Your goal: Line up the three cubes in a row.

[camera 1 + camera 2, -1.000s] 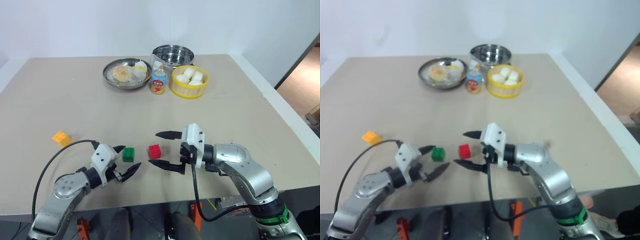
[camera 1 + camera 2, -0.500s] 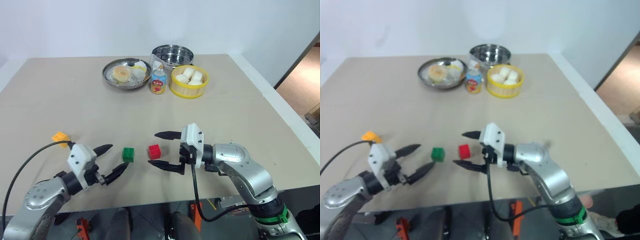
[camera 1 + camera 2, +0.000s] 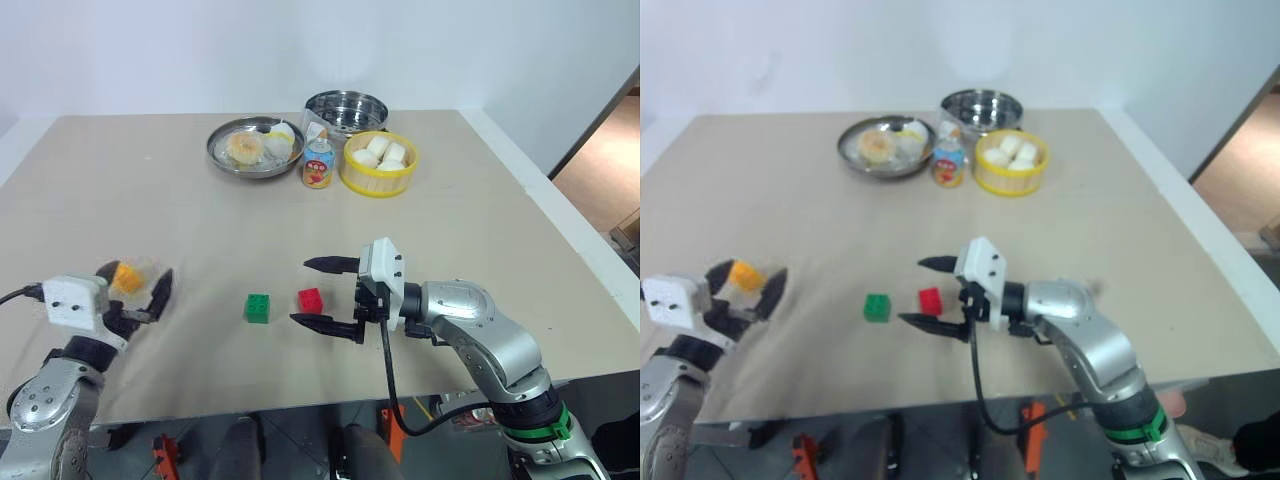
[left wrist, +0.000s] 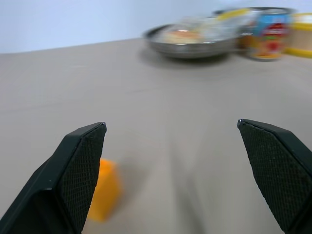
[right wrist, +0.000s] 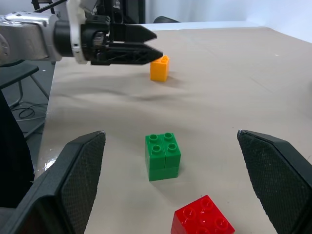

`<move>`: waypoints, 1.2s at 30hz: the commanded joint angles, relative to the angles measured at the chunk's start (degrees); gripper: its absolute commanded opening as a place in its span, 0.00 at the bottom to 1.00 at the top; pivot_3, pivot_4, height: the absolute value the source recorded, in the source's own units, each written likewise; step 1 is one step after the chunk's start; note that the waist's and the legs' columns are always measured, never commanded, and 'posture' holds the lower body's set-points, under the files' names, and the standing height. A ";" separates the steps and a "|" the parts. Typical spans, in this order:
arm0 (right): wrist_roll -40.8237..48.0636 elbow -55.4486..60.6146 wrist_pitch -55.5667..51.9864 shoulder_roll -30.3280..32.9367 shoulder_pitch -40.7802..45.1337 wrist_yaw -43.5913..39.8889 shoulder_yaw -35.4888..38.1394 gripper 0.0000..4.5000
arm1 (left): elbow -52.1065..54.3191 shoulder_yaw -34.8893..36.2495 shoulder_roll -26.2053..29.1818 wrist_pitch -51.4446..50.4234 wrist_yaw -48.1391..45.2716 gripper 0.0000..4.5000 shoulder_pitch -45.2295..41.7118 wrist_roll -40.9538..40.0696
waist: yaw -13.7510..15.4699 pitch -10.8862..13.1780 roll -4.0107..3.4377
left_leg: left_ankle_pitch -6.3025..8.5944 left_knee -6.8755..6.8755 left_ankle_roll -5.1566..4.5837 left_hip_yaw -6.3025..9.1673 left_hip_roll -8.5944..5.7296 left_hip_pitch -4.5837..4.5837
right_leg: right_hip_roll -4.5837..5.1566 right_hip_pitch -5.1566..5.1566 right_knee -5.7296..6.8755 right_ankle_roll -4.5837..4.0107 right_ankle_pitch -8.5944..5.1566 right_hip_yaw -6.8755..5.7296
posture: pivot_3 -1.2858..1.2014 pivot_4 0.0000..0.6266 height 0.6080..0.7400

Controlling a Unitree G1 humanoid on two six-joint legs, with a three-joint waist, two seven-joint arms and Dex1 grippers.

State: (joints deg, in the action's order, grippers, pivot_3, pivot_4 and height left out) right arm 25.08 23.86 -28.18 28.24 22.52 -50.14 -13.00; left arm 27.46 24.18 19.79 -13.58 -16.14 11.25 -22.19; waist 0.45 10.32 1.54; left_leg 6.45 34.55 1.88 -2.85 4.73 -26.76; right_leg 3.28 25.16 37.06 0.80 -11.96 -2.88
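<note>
Beige table (image 3: pixel 150 200) carries studded green cube (image 3: pixel 257 308), red cube (image 3: pixel 310 300), orange-yellow cube (image 3: pixel 126 277); both hands spread wide, empty.

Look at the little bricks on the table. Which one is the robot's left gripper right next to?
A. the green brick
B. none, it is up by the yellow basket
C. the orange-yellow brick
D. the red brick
C: the open left gripper sits around the orange-yellow brick, while the green brick and red brick lie side by side over by the right gripper.
</note>
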 commanded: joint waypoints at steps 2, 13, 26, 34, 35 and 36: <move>0.57 0.20 1.03 0.28 1.03 -0.97 1.22 1.00 | -0.28 1.92 -0.79 1.92 2.68 0.99 -0.26 1.91 | 0.00 -0.01 0.01 | 0.00 0.00 0.00 -0.02 -0.01 0.00 | 0.01 0.00 0.00 0.00 0.00 0.02 | 0.52 0.24 1.00; -0.48 0.09 1.37 1.10 1.10 -1.78 1.01 1.00 | -11.46 3.91 4.18 2.42 -3.21 0.99 -4.26 -0.77 | 0.00 0.00 0.01 | 0.01 -0.02 0.01 0.00 0.02 0.00 | 0.01 0.02 0.00 0.00 0.00 -0.07 | 0.52 0.24 1.00; -0.84 2.41 0.88 3.67 -1.40 -0.60 1.69 1.00 | -18.83 2.82 7.63 1.93 -6.85 0.99 -8.49 -0.17 | 0.01 -0.02 0.04 | 0.02 -0.05 0.02 -0.04 0.05 0.00 | 0.06 0.04 -0.01 -0.02 0.01 -0.13 | 0.52 0.24 1.00; -0.91 3.50 0.59 4.63 -2.11 0.07 1.81 1.00 | -26.91 0.47 10.59 1.21 -12.17 0.99 -12.11 -0.07 | 0.02 -0.02 0.04 | 0.02 -0.05 0.04 -0.05 0.08 0.00 | 0.08 0.04 -0.01 -0.03 0.02 -0.19 | 0.52 0.24 1.00; -0.88 3.63 0.52 4.74 -2.19 0.17 1.84 1.00 | -28.04 0.21 10.89 1.38 -12.67 0.99 -12.64 0.07 | 0.02 -0.02 0.05 | 0.02 -0.05 0.04 -0.05 0.08 0.00 | 0.08 0.04 -0.01 -0.03 0.02 -0.19 | 0.52 0.24 1.00; -0.82 3.80 0.42 4.87 -2.32 0.26 1.90 1.00 | -29.03 -0.08 11.19 1.42 -13.49 0.99 -13.04 0.01 | 0.02 -0.02 0.05 | 0.02 -0.04 0.04 -0.05 0.08 0.00 | 0.08 0.05 -0.01 -0.03 0.02 -0.19 | 0.52 0.24 1.00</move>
State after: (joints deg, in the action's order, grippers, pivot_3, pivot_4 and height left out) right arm 23.90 24.77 -27.88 32.56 20.25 -50.00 -12.90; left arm -1.09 23.90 29.63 -12.80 -28.39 -0.97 -22.39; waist 0.48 10.31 1.59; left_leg 6.47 34.50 1.92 -2.89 4.81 -26.76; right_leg 3.35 25.21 37.05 0.77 -11.94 -3.08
